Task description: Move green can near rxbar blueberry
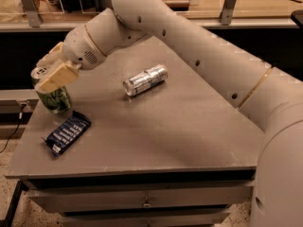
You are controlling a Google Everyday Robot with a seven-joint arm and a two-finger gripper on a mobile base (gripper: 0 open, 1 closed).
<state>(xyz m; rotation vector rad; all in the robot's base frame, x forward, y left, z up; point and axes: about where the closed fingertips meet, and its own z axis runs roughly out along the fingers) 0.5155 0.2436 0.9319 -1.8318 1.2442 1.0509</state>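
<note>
**Green can in the pincer at the table's left edge, blue bar just in front**

Far left: green can (56,100), green-and-white body, silver top showing at its upper left. It leans a little, top toward the left. It sits over the left edge of the table (189,141); cannot tell whether its base touches the surface or hangs just clear.

Gripper (49,66) is at the can's upper end. Two cream fingers, one in front of the can's shoulder (57,75), the other behind the top. The pincer is opening, letting go of the can.

Just in front of the can, toward the camera: rxbar blueberry (67,132), dark blue wrapper with white lettering, lying flat and slantwise, far end up and right. Its far end is close to the can's base; touching or a small gap, cannot tell.

Centre: silver can (145,80) lying on its side, slantwise, well apart from the green can and the bar.

Right: the white arm (199,46) runs from the lower right corner up across the back of the table, bends, and comes down left to the wrist. Under the tabletop, a drawer front with a small handle (146,203).
</note>
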